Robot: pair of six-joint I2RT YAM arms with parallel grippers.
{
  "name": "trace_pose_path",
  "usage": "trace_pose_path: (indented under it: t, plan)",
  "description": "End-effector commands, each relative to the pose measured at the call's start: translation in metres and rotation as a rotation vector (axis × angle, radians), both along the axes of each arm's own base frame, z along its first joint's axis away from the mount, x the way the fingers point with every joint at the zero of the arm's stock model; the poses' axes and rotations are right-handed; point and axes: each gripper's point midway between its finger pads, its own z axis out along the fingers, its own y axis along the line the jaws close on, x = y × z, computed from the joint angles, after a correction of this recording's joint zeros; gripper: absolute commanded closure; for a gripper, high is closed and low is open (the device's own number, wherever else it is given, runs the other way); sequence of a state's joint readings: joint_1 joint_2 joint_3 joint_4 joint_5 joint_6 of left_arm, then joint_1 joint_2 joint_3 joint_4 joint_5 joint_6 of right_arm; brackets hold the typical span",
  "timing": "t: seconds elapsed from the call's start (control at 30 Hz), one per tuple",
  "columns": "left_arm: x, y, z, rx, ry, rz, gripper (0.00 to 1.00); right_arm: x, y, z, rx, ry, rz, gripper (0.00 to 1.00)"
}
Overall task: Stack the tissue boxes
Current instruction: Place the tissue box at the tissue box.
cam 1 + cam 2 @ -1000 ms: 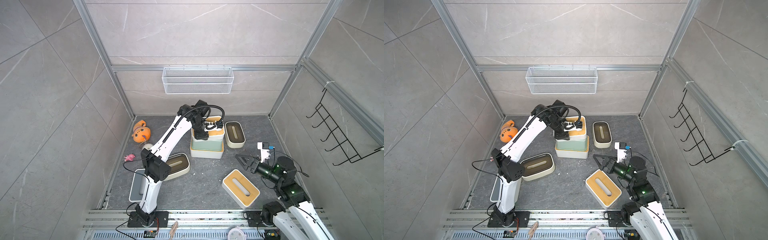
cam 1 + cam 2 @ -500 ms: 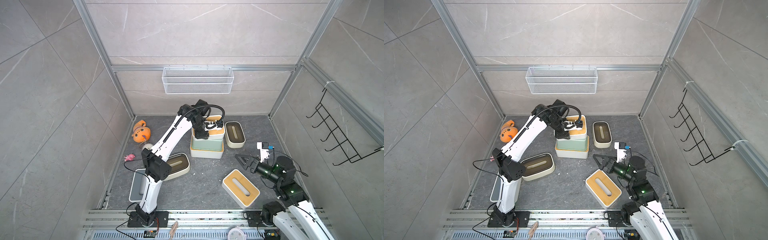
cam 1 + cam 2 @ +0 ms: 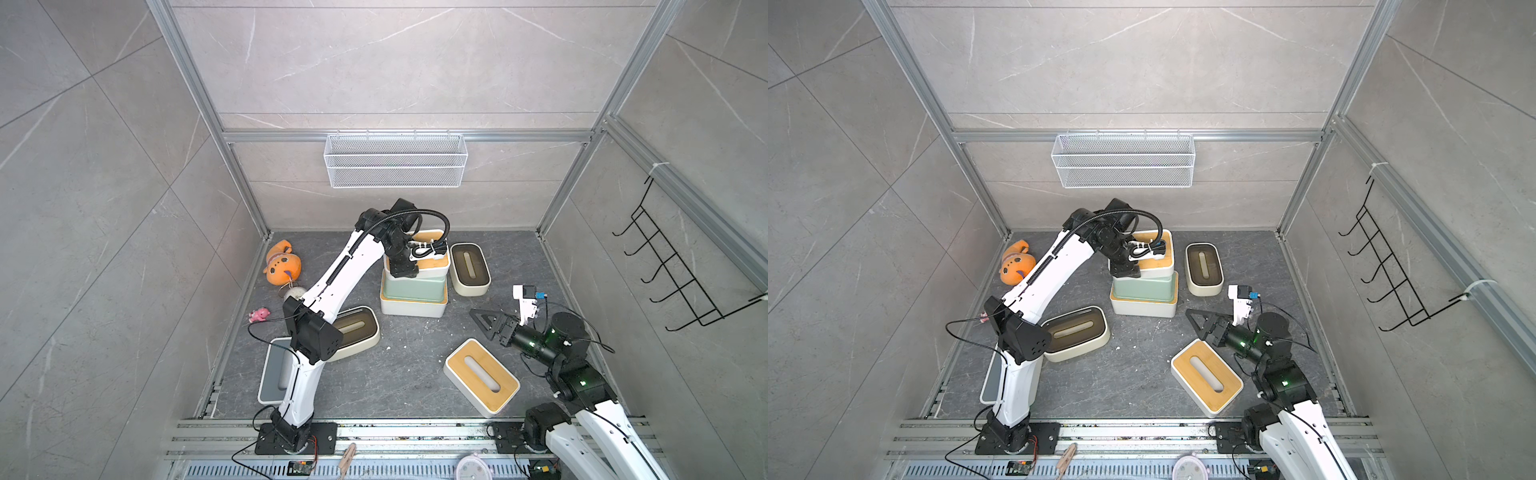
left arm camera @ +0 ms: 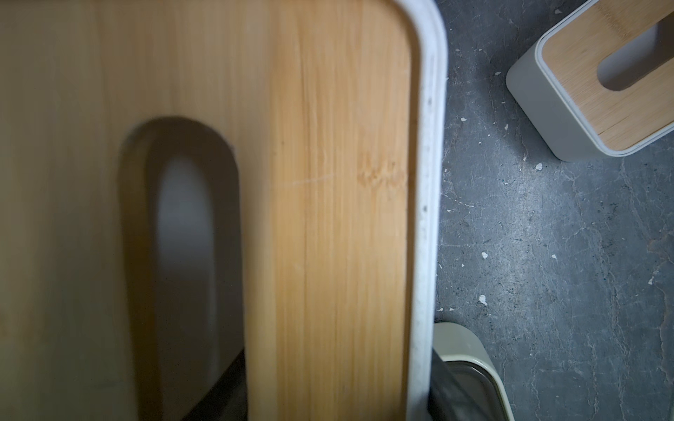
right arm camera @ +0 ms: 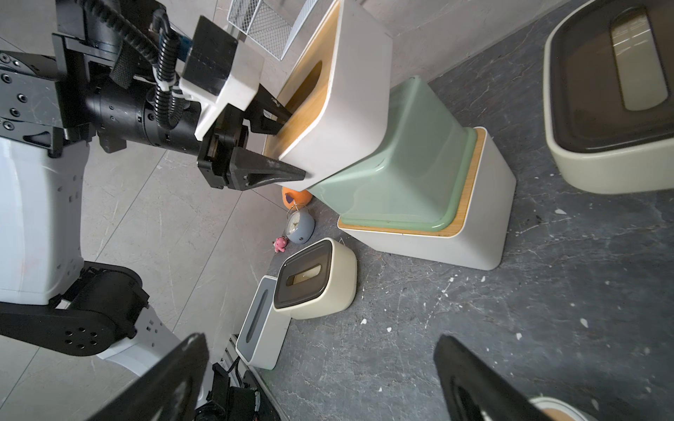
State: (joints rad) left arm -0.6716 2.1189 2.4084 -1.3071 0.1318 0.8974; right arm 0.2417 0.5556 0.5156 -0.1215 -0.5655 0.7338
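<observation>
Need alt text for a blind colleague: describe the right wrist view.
The left gripper clamps a white bamboo-lidded tissue box atop a pale green box stacked on another white box. The open right gripper frames the foreground; a cream box lies beyond.

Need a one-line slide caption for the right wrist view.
Left gripper pinches the top white box, bamboo-lidded, on a green box stacked on the bottom white box; right gripper open in foreground.

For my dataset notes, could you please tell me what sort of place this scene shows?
Likely a robot test cell dressed as a tiled bathroom corner: grey tile walls in an aluminium frame, with a wire basket and a hook rack hung up.
</observation>
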Motion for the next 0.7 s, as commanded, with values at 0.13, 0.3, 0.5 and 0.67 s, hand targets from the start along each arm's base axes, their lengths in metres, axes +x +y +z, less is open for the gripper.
trace_pose_path:
  t: [0.13, 0.3, 0.5, 0.67]
  plan:
    - [0.0150, -0.0041, 0.0247, -0.054, -0.090, 0.026, 0.44, 0.0004, 0.0006, 0.0010, 0.009, -0.007, 0.003, 0.00]
    - [0.0170, -0.0041, 0.0267, -0.053, -0.104, 0.036, 0.44, 0.0001, 0.0006, 0.0010, 0.010, -0.006, 0.003, 0.00]
    - [0.0166, -0.0033, 0.0290, -0.059, -0.106, 0.046, 0.42, -0.0001, -0.0002, 0.0026, 0.011, -0.009, -0.002, 0.00]
    - [0.0155, -0.0029, 0.0300, -0.063, -0.105, 0.051, 0.40, -0.0006, 0.0000, 0.0037, 0.014, -0.007, -0.002, 0.00]
